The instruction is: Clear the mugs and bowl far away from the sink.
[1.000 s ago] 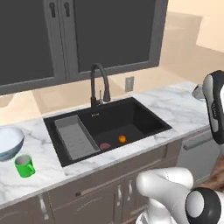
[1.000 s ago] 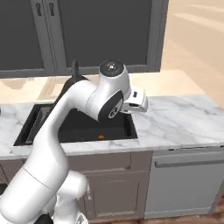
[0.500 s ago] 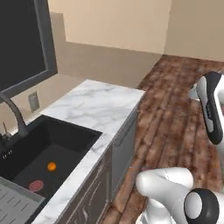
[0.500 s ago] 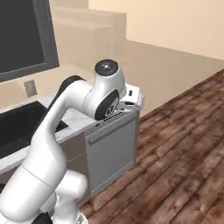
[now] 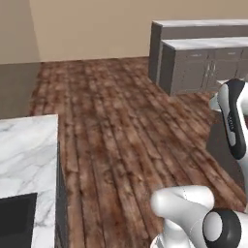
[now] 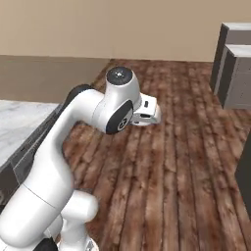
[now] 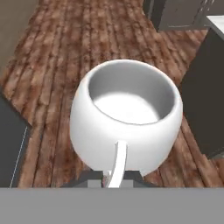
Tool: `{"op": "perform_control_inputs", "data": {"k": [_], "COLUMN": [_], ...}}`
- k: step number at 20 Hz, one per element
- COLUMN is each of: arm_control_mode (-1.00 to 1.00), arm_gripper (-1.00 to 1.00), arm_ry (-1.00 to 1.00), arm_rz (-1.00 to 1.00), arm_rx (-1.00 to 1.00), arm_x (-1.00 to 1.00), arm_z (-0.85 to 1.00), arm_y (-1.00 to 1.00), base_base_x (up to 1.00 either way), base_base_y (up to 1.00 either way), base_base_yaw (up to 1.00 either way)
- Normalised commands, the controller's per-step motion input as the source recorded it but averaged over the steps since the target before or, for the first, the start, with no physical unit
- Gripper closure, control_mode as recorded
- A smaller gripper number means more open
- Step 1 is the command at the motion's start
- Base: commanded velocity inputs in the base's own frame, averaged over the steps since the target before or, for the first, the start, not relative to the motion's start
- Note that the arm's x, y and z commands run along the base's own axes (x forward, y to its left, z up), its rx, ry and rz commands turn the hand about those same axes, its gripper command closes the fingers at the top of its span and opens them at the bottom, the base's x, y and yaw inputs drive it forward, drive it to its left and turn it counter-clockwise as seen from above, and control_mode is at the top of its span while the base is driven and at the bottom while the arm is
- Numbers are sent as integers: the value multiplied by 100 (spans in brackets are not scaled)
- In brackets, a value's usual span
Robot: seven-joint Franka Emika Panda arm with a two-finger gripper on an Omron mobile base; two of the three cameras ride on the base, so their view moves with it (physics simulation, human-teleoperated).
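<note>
A squat white mug (image 7: 127, 114) hangs over the wooden floor in the hand view, its open top facing the camera. My gripper (image 7: 112, 177) is shut on the mug's thin white handle (image 7: 117, 162), which runs down between the fingers. In the right base view the white hand (image 6: 146, 112) sticks out to the right of the arm's wrist, above the floor. A black corner of the sink (image 5: 15, 222) shows at the lower left of the left base view, set in the marble counter (image 5: 26, 150). The bowl is out of view.
Brown plank floor (image 5: 116, 126) stretches ahead. Grey cabinets with a pale top (image 5: 203, 58) stand at the far right, also seen as grey cabinets (image 6: 236, 63) in the right base view. A dark block (image 7: 205, 87) stands close to the mug's right.
Both base views have swung right, away from the sink and counter toward open floor, so the base has turned. The white mug stays in the shut gripper.
</note>
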Motion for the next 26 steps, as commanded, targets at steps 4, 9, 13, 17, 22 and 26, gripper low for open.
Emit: {"op": "perform_control_inputs", "data": {"k": [4,9,13,17,22,26], "arm_control_mode": [100,100,100,100,100,100], "arm_gripper": [100,100,100,100,100,100], "arm_ry": [0,0,0,0,0,0], "arm_rz": [0,0,0,0,0,0], "arm_rx": [0,0,0,0,0,0], "arm_x": [0,0,0,0,0,0], "arm_z": [0,0,0,0,0,0], "arm_y": [0,0,0,0,0,0], "base_base_x": [2,39,96,100,100,100], "base_base_y": [0,22,86,97,100,100], "base_base_yaw": [-100,-93,-57,-39,-41,-41]}}
